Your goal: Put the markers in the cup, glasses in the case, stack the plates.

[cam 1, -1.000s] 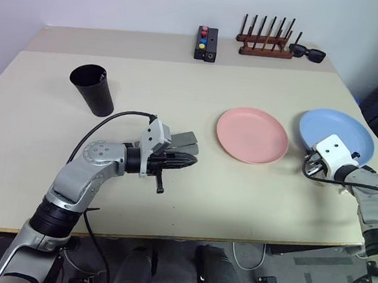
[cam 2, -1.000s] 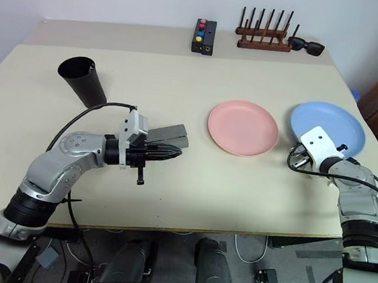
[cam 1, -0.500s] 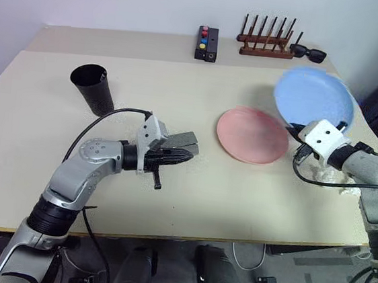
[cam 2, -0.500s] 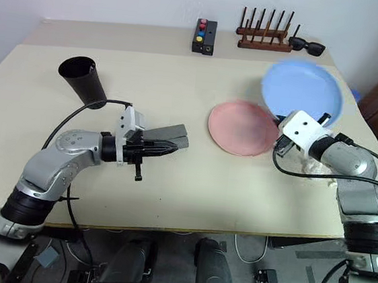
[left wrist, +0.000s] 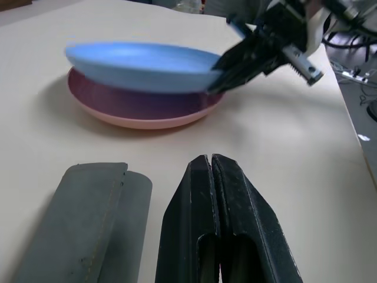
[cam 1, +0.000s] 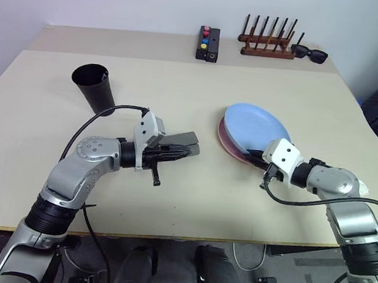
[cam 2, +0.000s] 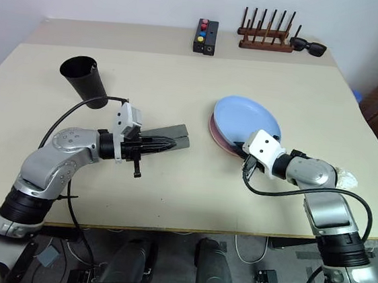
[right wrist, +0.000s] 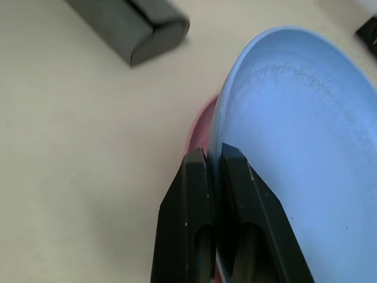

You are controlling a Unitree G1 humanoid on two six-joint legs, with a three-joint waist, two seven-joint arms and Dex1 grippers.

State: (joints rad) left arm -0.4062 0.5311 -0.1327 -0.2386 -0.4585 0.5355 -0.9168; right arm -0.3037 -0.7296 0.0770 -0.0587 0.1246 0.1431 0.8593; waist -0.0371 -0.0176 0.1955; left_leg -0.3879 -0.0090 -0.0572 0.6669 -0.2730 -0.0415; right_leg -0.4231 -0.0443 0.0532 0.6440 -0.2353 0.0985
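The light blue plate (cam 1: 253,125) hangs slightly tilted right over the salmon pink plate (cam 1: 230,144), right of the table's middle. My right gripper (cam 1: 257,157) is shut on the blue plate's near rim (right wrist: 219,154). The pink plate (left wrist: 140,112) lies flat on the table. The grey case (cam 1: 179,140) lies closed near the middle, and my left gripper (cam 1: 186,152) hovers shut just in front of it with nothing between its fingers (left wrist: 197,194). The black cup (cam 1: 94,88) stands upright at the back left. The markers are hidden.
Along the far edge stand a black box with coloured buttons (cam 1: 207,43), a wooden peg rack (cam 1: 265,44) and black sunglasses (cam 1: 309,54). A cable (cam 1: 104,116) loops over my left arm.
My right gripper lifted the blue plate from the table's right side, swung it left and lowered it over the pink plate. The left gripper stayed by the case.
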